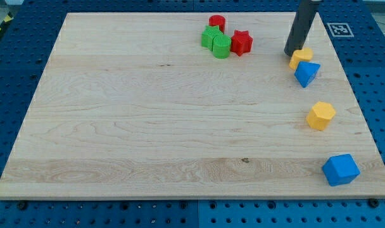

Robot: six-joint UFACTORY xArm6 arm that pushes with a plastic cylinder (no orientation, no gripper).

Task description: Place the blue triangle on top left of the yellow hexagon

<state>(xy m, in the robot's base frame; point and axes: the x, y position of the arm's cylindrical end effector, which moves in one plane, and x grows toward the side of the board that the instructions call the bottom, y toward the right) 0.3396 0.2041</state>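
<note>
Camera view: my tip (292,53) on wooden board (148,126), just beside small yellow block (300,57), at its 10 o'clock, touching or nearly so; cannot tell which. No fingers on rig, only straight dark rod.

Blue triangle (306,73) touching small yellow block, at its 5 o'clock. Yellow hexagon (321,116) apart from blue triangle, at its 5 o'clock. Blue cube (340,169) at 5 o'clock of hexagon, near board's corner.

Cluster at board's 12 o'clock: red cylinder (217,23), green star (210,35), green cylinder (221,46), red star (242,42), close together.
</note>
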